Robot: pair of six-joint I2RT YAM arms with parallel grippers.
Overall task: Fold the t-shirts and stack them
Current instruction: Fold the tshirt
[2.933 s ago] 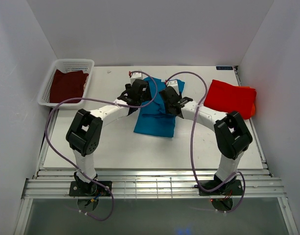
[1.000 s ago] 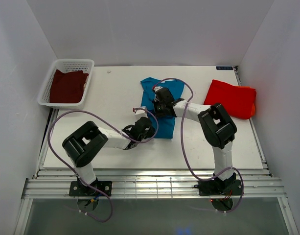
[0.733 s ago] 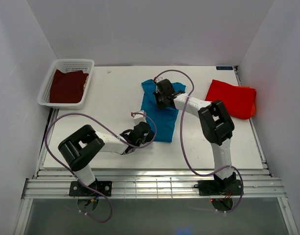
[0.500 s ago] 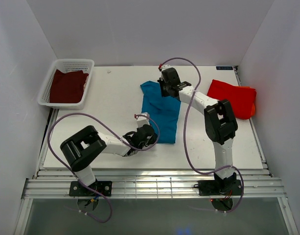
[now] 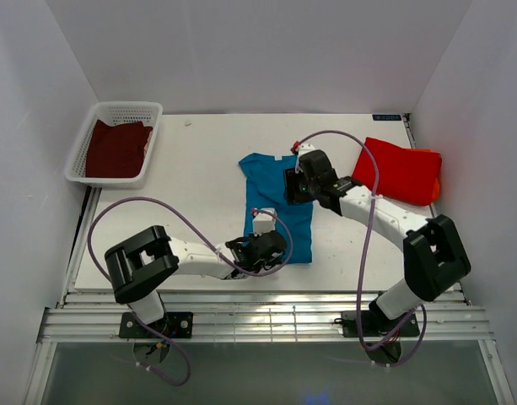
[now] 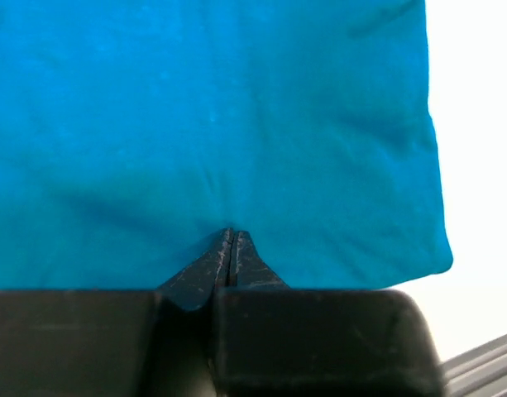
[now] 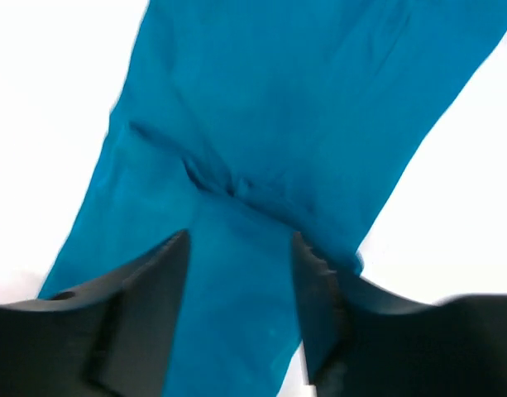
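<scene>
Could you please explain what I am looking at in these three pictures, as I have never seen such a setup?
Two robot arms are bolted at the near edge of a white table. The wide picture looks down from above; the other two come from cameras on each wrist. A teal t-shirt lies flat in the middle, a folded red-orange t-shirt to the right, and a maroon t-shirt in a white basket far left. The left tool is shut, resting on the teal t-shirt just in from its near hem. The right tool hangs open over it, holding nothing.
</scene>
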